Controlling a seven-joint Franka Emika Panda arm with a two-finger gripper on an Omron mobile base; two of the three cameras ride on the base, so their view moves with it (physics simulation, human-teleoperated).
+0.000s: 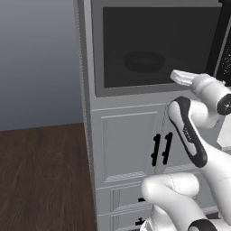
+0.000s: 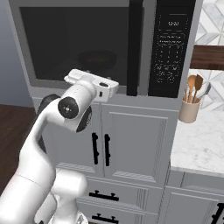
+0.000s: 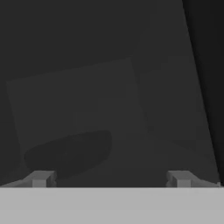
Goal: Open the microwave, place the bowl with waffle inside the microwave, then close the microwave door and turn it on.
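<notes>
The microwave [image 2: 151,94] is built into a tall grey cabinet column. Its microwave door [image 1: 158,45] stands shut, the long black handle [image 2: 134,48] running beside the speckled control strip [image 2: 169,48]. Through the dark glass the black bowl [image 1: 143,62] shows dimly inside the cavity, with a faint orange trace of the waffle [image 1: 145,60] in it. My gripper [image 3: 111,178] is open with nothing between its fingers, facing the glass close up near the door's lower edge, left of the handle [image 3: 205,65]. The bowl [image 3: 70,153] appears as a dark oval behind the glass.
Grey panelled cabinet doors with short black handles [image 1: 161,149] sit under the microwave, with drawers [image 2: 103,197] lower down. A marble counter [image 2: 197,148] at the right carries a beige jar of wooden utensils [image 2: 189,109]. Dark wood floor [image 1: 40,176] lies at the left.
</notes>
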